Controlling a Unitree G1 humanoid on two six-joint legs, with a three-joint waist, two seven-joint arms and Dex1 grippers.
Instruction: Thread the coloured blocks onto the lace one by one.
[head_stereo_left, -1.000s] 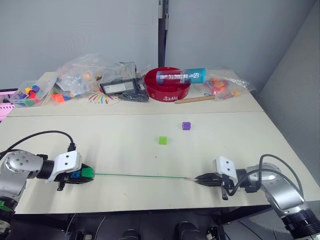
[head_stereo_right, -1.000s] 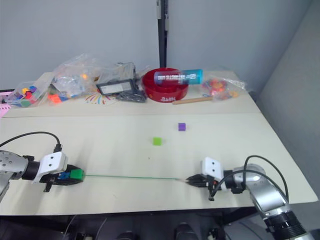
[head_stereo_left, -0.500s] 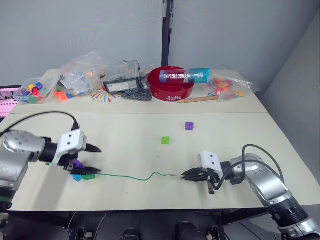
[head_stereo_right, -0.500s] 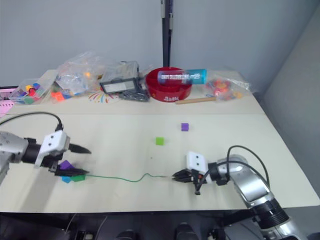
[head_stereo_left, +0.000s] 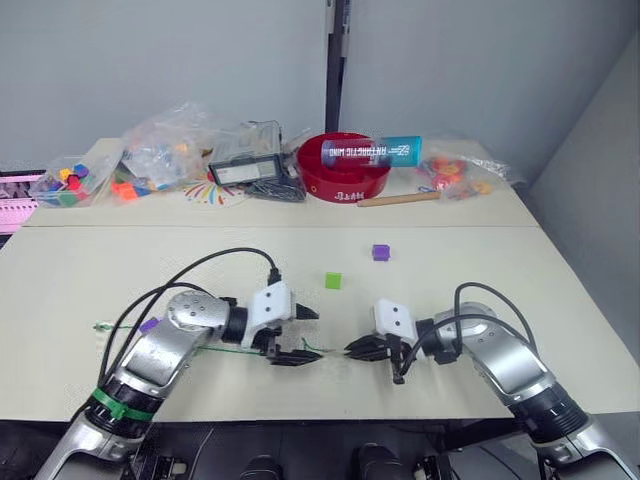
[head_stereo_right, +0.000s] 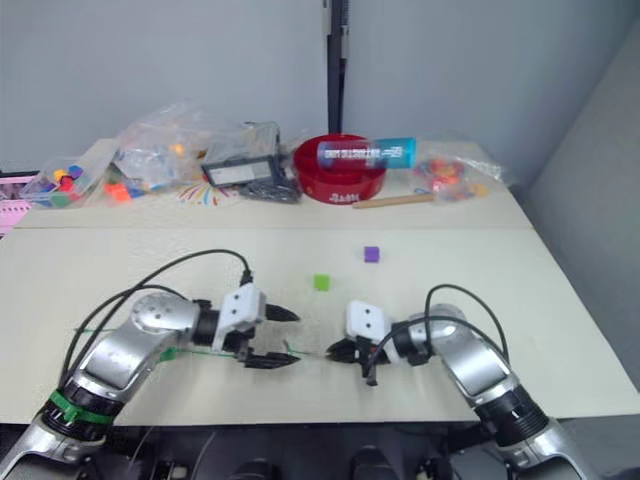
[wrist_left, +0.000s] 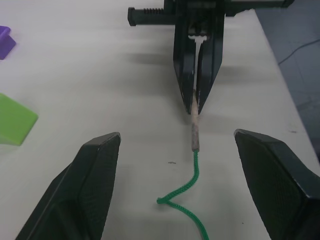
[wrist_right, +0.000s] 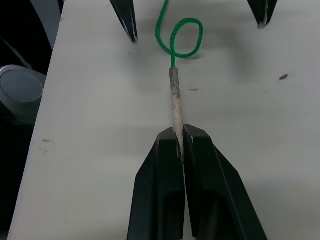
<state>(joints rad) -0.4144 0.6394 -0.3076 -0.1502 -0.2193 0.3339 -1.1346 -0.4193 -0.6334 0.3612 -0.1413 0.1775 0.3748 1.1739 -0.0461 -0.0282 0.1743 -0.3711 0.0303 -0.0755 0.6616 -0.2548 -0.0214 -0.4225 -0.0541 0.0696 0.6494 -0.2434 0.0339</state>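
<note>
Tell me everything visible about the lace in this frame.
The lace is a thin green braided cord ending in a short, pale, stiff tip that looks scuffed. The right pincer is shut on that tip. Just behind the tip the cord curls into a small loop on the pale table, lying slack between the spread fingers of the open left pincer, which does not touch it.

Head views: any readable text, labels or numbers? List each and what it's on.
Blue tube lying across the red bowl: white print along its side, too blurred to read.
Red bowl: pale marking on its front wall, too small to read.
Black device with a pale panel: no legible characters.
Nothing else bears text.
</note>
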